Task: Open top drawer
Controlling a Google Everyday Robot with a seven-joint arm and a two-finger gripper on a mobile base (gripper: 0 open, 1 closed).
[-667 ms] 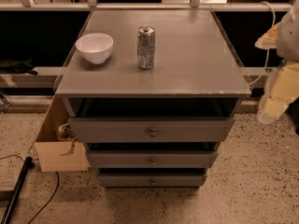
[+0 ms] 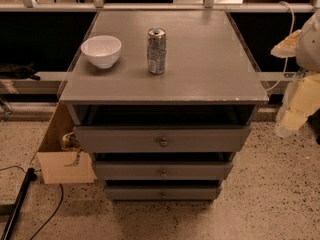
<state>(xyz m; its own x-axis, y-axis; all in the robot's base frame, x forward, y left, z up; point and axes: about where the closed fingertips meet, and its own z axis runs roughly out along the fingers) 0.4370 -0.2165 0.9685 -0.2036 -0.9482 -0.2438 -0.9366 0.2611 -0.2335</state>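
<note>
The top drawer [image 2: 162,139] is the widest grey front of three, right under the grey cabinet top [image 2: 210,69], with a small round metal knob [image 2: 163,142] at its middle. A dark gap shows above its front, which stands a little forward of the two narrower drawers [image 2: 162,173] below. My gripper [image 2: 291,118], cream-coloured, hangs at the right edge of the view, to the right of the cabinet and well above the top drawer, apart from it and touching nothing.
A white bowl [image 2: 101,50] and a metal can [image 2: 156,50] stand on the cabinet top. A cardboard box [image 2: 64,160] sits on the speckled floor against the cabinet's left side. A black cable and pole [image 2: 17,204] lie at bottom left. Rails run behind.
</note>
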